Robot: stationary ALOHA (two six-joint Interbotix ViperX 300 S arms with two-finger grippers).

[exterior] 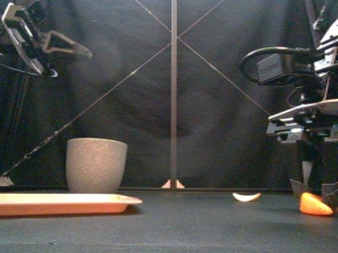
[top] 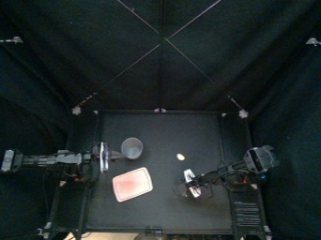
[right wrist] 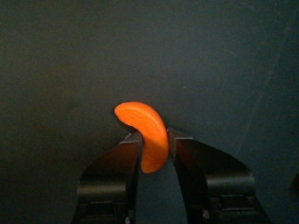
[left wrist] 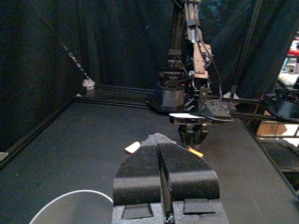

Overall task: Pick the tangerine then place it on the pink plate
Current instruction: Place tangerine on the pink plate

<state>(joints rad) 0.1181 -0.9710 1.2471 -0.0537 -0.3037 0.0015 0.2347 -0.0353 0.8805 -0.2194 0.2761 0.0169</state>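
**Thin grip on a curved slice, far from the plate**

The pink plate (top: 133,186) lies well to the left, in front of the grey cup (top: 131,147), so a slip during the carry would drop the fruit short. The right fingers (right wrist: 114,166) pinch the tangerine (right wrist: 140,127) at one end, low on the worktop (top: 163,211), so it may pivot. It is a small, glossy orange crescent. The left fingers (left wrist: 138,179), pressed together, hang at the worktop's left side.

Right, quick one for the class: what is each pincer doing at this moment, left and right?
Left pincer: closed, holding nothing.
Right pincer: closed on the tangerine.
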